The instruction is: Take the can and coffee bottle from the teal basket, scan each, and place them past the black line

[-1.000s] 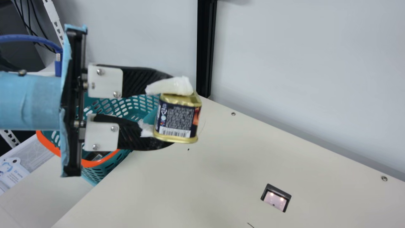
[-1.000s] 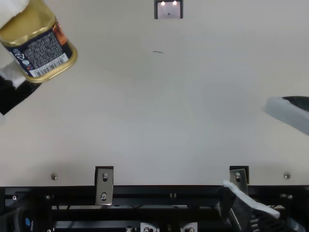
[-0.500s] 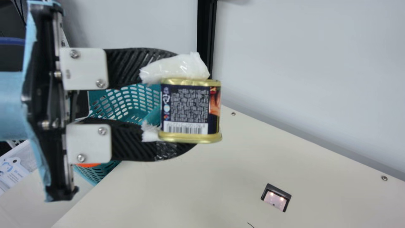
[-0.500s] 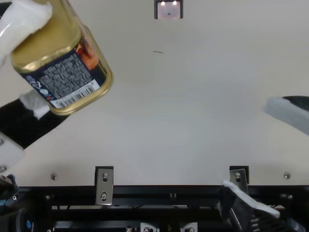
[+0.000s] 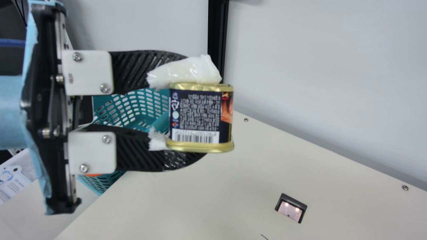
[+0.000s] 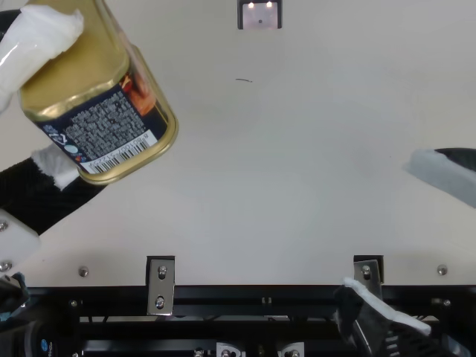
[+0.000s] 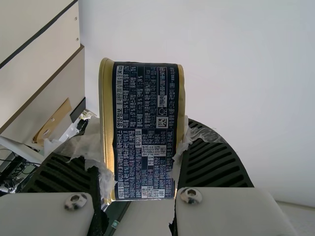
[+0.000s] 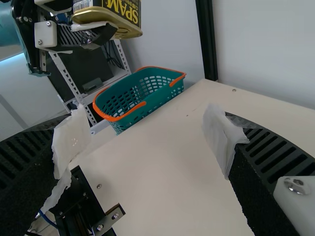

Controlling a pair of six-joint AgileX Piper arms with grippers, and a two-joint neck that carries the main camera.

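the can (image 5: pixel 199 111) is gold and probably navy.

In the main view, the basket (image 5: pixel 161 125) is standing at the left end of the table (image 5: pixel 200 206), behind the left gripper (image 5: pixel 200 115) and the can (image 5: pixel 201 110). Right of them, the scanner (image 5: pixel 291 211) is sitting in the tabletop.

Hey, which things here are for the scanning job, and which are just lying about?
For the job:
can, held in the left jaws
teal basket
scanner window
black line

Just about:
thin dark strand
black post
white rack
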